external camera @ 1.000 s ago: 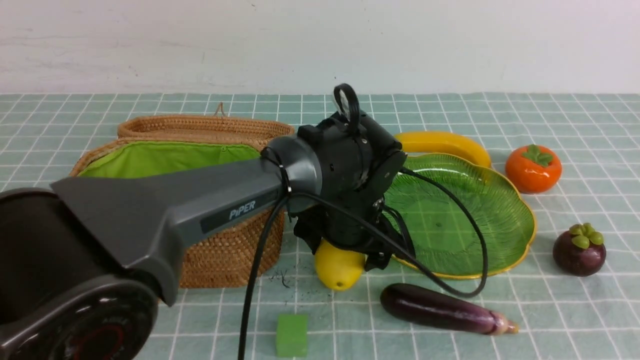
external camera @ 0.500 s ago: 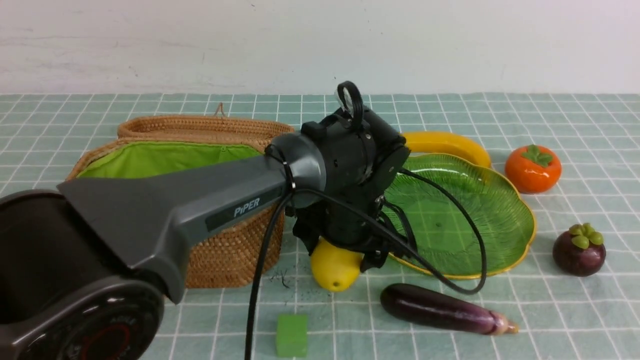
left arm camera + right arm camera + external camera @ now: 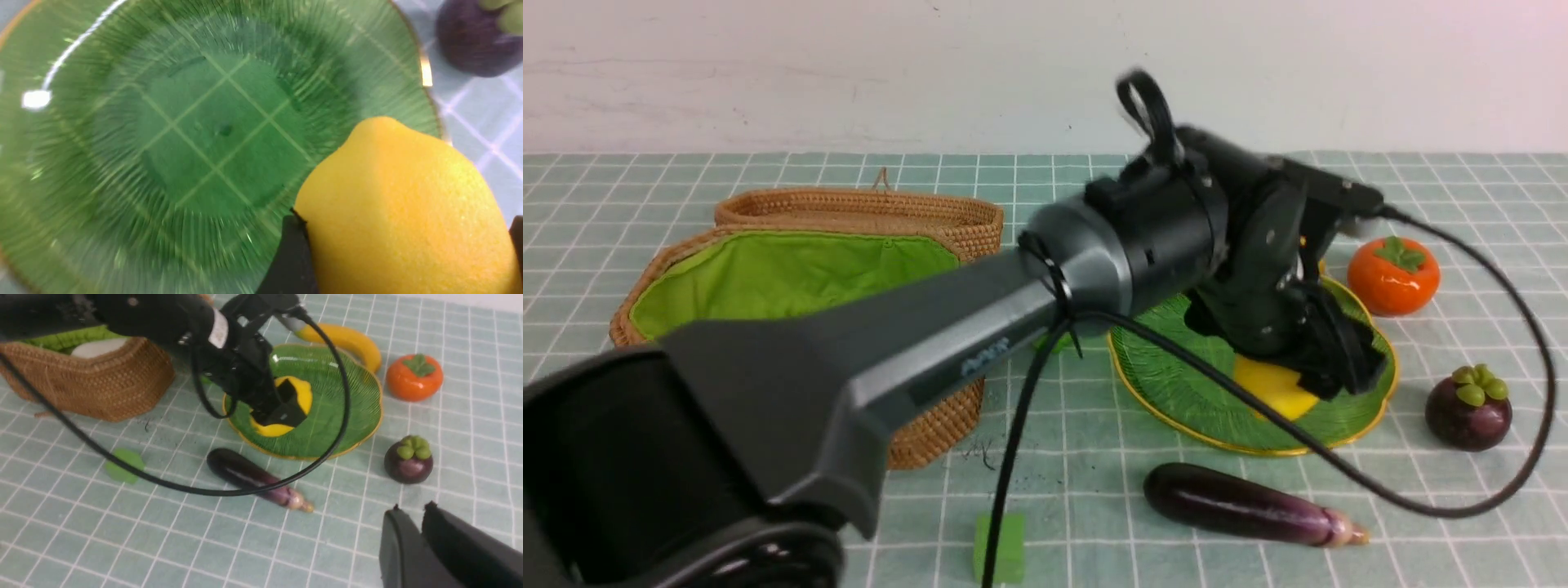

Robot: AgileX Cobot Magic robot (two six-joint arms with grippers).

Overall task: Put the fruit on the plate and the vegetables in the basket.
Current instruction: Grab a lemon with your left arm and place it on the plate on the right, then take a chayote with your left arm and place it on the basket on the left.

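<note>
My left gripper (image 3: pixel 1294 380) is spread wide around the yellow lemon (image 3: pixel 1274 390), holding it low over the green glass plate (image 3: pixel 1176 384); whether the lemon touches the glass I cannot tell. In the left wrist view, the lemon (image 3: pixel 404 212) fills the space between the fingers (image 3: pixel 292 249), with the plate (image 3: pixel 184 122) beneath. The banana (image 3: pixel 351 341), persimmon (image 3: pixel 1392 273) and mangosteen (image 3: pixel 1468 408) lie on the cloth around the plate. An eggplant (image 3: pixel 1241 506) lies in front of it. The basket (image 3: pixel 792 278) stands open at the left, with a white radish (image 3: pixel 98 347) inside. My right gripper (image 3: pixel 410 510) hangs shut and empty.
A small green cube (image 3: pixel 1005 547) lies on the checked cloth near the front edge, in front of the basket. The left arm's black cable (image 3: pixel 1462 506) loops over the eggplant and out past the mangosteen. A white wall closes off the back.
The left arm has swung right and lifted, carrying the lemon from the cloth between basket and plate to over the plate. The basket's lining now shows more.
</note>
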